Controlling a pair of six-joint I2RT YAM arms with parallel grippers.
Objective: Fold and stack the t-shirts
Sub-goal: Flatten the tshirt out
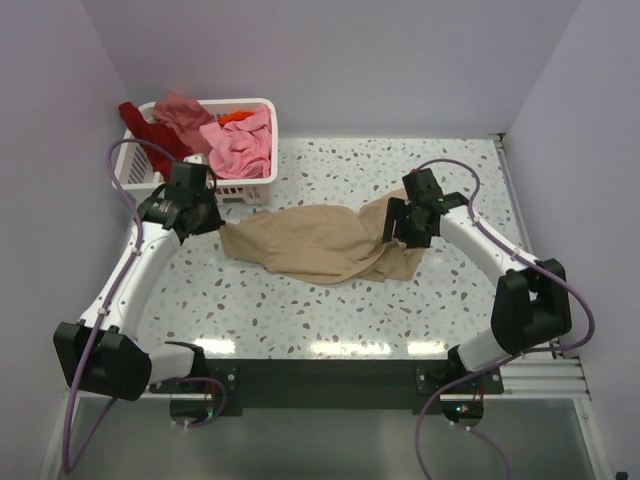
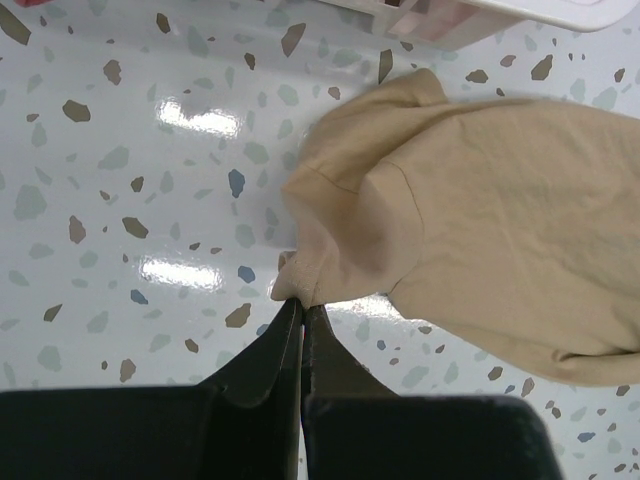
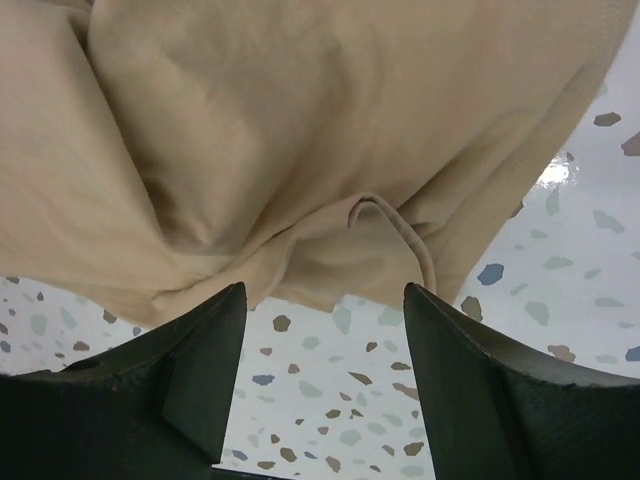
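Brimming basket (image 1: 250,190) of pink, red, orange shirts (image 1: 240,145)

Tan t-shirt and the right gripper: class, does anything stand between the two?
Nothing visible does. The right gripper hangs open right at the tan t-shirt, beside its folded edge, with some of the tan cloth showing between its fingertips. The left gripper is shut on the shirt's other end.
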